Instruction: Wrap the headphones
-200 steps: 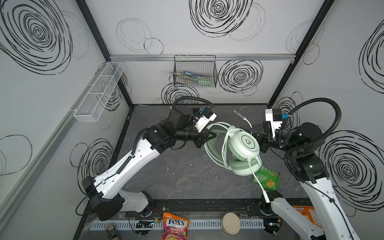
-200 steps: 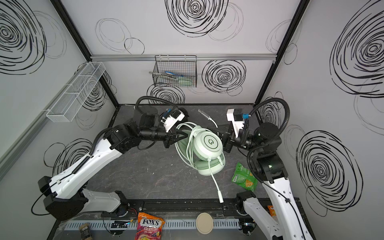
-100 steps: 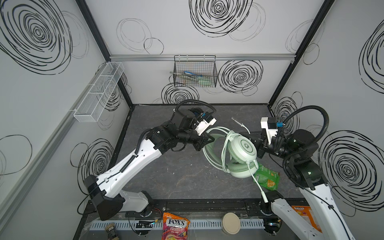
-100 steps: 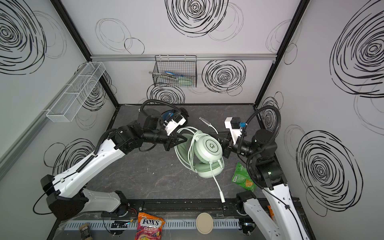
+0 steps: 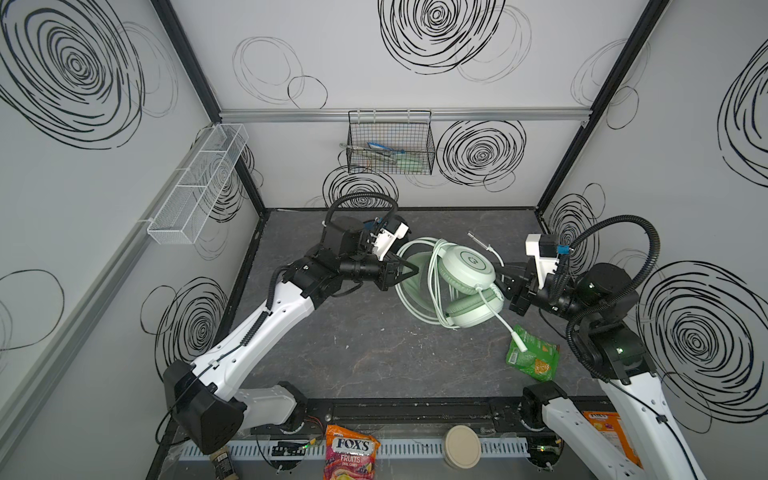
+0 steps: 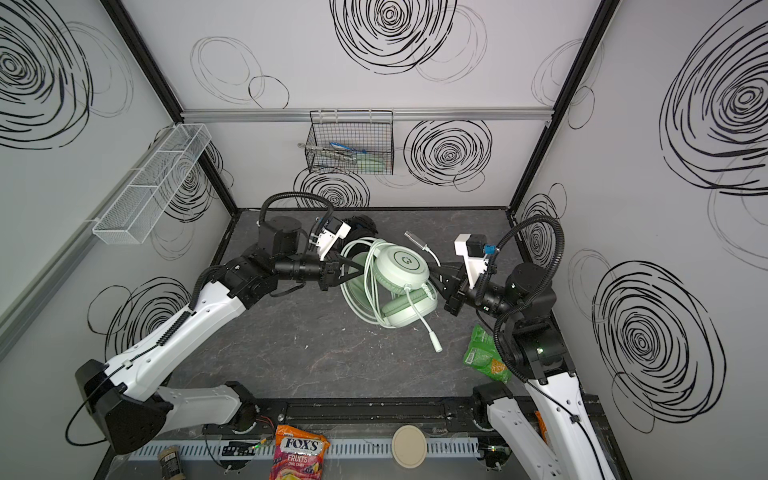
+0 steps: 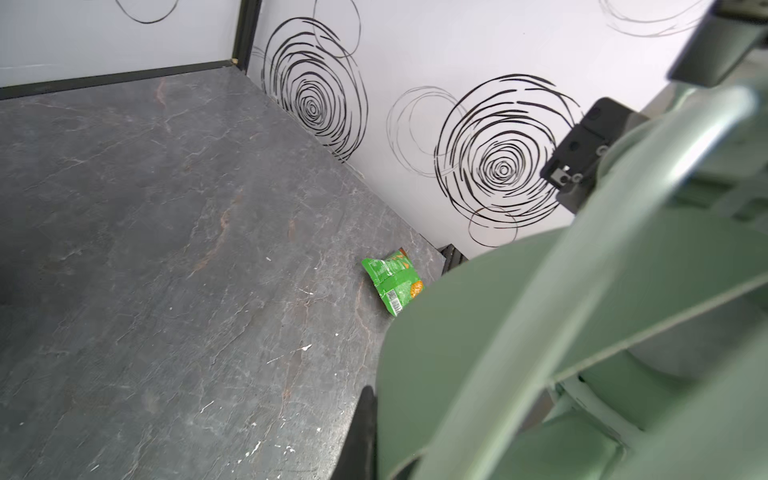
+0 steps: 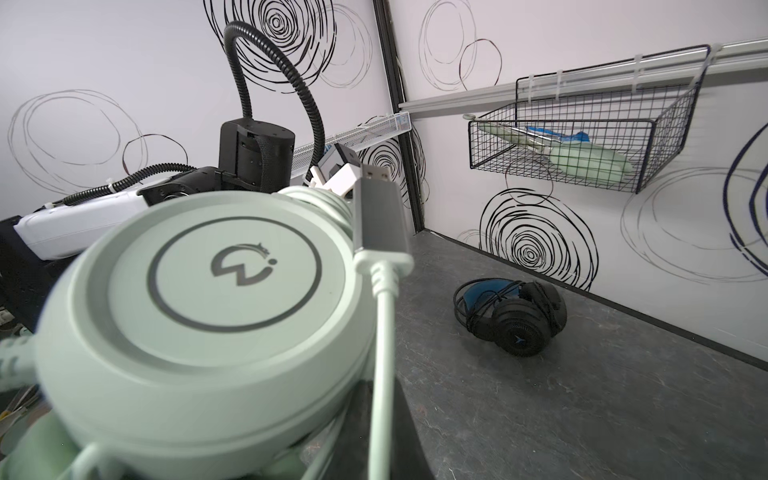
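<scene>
A long white mesh shelf (image 5: pixel 199 183), boxy and fine-gridded, hangs on the left wall. From that side the left gripper (image 5: pixel 412 271) reaches in, its black tapered fingers clenched on the broad, smooth headband (image 7: pixel 540 311) of the mint-green headset (image 5: pixel 467 270). That matte band fills much of the left wrist view.

Behind this arm, near the back wall, the black headset (image 8: pixel 515 320) lies on the dark, veined, stone-look table (image 5: pixel 353 345). It has a blue band (image 8: pixel 486 291) over round ribbed cups, with a thin black cable (image 8: pixel 461 307) looped about it. A black wire basket (image 5: pixel 357 162) hangs on the back wall above.

The mint-green headset is held over the table's right-middle, between the two grippers. Its hard plastic upper cup (image 8: pixel 232 270) is a flat disc with a grey ring and logo, and a cushioned lower cup (image 5: pixel 471 313) sits beneath. The pale cable (image 5: pixel 432 282), round and rubbery, lies in several loops around headband and cups, and it ends in a flat grey metal USB plug (image 8: pixel 376 212).

The right gripper (image 5: pixel 503 277) is pinched on that cable just beside the upper cup. A stiff microphone boom drops to a white tip (image 5: pixel 518 340). There a crinkled green snack packet (image 5: pixel 534 359) lies near the right wall.
</scene>
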You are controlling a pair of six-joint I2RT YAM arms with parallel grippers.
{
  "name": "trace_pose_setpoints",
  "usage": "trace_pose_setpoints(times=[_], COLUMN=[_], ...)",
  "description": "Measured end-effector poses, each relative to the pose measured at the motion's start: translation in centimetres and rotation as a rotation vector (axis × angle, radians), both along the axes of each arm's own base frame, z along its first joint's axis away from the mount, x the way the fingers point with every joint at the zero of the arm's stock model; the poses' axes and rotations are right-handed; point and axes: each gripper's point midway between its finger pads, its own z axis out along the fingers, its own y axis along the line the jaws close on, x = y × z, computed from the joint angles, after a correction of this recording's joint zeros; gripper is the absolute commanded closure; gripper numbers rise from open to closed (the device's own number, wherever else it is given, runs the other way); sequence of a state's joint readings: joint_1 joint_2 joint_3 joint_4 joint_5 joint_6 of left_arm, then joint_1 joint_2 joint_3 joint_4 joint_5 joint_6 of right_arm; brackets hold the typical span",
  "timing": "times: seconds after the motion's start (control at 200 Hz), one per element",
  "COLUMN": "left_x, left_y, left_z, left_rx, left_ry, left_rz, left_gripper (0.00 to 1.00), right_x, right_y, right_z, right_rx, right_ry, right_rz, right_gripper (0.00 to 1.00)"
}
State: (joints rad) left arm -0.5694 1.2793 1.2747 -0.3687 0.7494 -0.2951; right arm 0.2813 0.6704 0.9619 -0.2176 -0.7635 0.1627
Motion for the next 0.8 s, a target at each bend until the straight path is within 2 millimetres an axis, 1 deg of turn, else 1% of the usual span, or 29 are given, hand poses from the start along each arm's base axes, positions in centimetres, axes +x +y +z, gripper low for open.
trace_pose_setpoints(times=[0.135, 0.22, 0.285, 0.385, 0.495, 0.635, 0.71, 0.795], left_x=[-0.7, -1.0, -1.1, -1.5, -1.9, -2.5, -2.9, -2.8], left_y=[-0.7, -0.9, -1.1, -1.3, -1.7, -2.1, -1.9, -1.7], left_z=[1.1, 1.4, 1.6, 1.5, 1.2, 0.1, -1.4, -3.0], left_rx=[-0.05, -0.059, -0.064, -0.06, -0.012, 0.072, 0.137, 0.202], left_ry=[0.007, 0.011, 0.012, 0.016, -0.006, -0.061, -0.069, -0.073], left_rz=[-0.041, -0.052, -0.059, -0.072, -0.082, -0.087, -0.095, -0.091], left_gripper=[1.0, 1.0, 1.0, 1.0, 1.0, 1.0, 1.0, 1.0], right_x=[0.7, 1.8, 2.9, 4.6, 5.7, 5.3, 4.9, 4.5], right_y=[-0.1, -0.3, -0.8, -1.3, -1.6, -1.5, -1.2, -0.7], right_z=[0.1, -0.3, -0.8, -1.6, -2.2, -1.8, -1.3, -1.5], right_rx=[0.02, 0.044, 0.059, 0.072, 0.073, 0.083, 0.086, 0.086], right_ry=[0.025, 0.059, 0.09, 0.14, 0.166, 0.139, 0.105, 0.091], right_rz=[-0.021, -0.064, -0.113, -0.166, -0.192, -0.167, -0.137, -0.087], right_gripper=[1.0, 0.96, 0.95, 0.94, 0.91, 0.88, 0.87, 0.87])
